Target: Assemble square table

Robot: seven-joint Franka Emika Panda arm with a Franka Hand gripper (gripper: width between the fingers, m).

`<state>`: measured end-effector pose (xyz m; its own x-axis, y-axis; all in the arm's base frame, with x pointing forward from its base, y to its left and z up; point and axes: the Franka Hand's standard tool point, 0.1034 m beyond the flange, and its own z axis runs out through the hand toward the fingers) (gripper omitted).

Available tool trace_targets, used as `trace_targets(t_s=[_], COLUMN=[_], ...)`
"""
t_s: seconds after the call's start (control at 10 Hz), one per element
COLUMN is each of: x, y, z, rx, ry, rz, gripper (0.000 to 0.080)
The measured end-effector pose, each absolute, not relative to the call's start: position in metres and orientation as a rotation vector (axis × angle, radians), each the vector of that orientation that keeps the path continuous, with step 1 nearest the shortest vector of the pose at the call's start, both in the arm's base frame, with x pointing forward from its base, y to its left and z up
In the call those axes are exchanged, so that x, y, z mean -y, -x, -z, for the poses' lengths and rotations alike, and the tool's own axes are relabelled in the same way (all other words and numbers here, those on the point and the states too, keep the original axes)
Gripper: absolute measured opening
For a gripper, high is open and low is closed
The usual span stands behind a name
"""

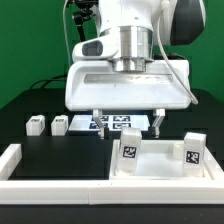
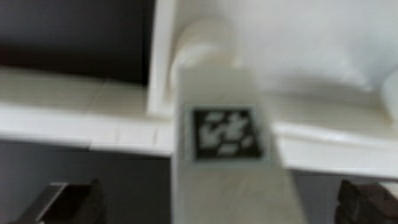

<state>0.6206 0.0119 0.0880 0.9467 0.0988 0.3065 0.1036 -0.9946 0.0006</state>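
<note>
Exterior view: two loose legs (image 1: 35, 125) (image 1: 60, 125), two on slab (image 1: 160, 166).

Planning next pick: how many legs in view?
4: first leg and second leg lie loose at the exterior view's left; third leg and fourth leg stand on the slab. Others may be hidden.

- Robot arm (image 1: 128, 30): upper links cut off by the top edge of the exterior frame.
- Marker board (image 1: 118, 124): frame centre, partly hidden behind the gripper fingers.
- Loose legs (image 1: 35, 125): centre left, tag patterns too small to read.
- Tagged leg (image 2: 222, 135): wrist view, heavily blurred, one end cropped by the frame edge.
</note>
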Motion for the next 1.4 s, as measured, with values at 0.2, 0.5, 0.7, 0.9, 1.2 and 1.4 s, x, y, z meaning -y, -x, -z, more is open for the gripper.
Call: trace_targets(t_s=[0.2,0.5,0.7,0.9,1.2,1.4], x=[-0.012,-0.012,-0.003,0.002,0.002,0.001], y=[-0.631,-0.629,-0.622,-0.625,-0.625,-0.625], z=[-0.089,-0.083,-0.079,-0.078,-0.077,-0.077], rx=[0.148,0.149,0.141,0.128,0.091,-0.178], ry=[3.08,3.071,3.053,3.067,3.067,3.06], rz=[0.489,0.123,-0.058,-0.003,-0.004,-0.013], gripper=[0.0649,0.0649,0.0649,0.0649,0.034,0.0287])
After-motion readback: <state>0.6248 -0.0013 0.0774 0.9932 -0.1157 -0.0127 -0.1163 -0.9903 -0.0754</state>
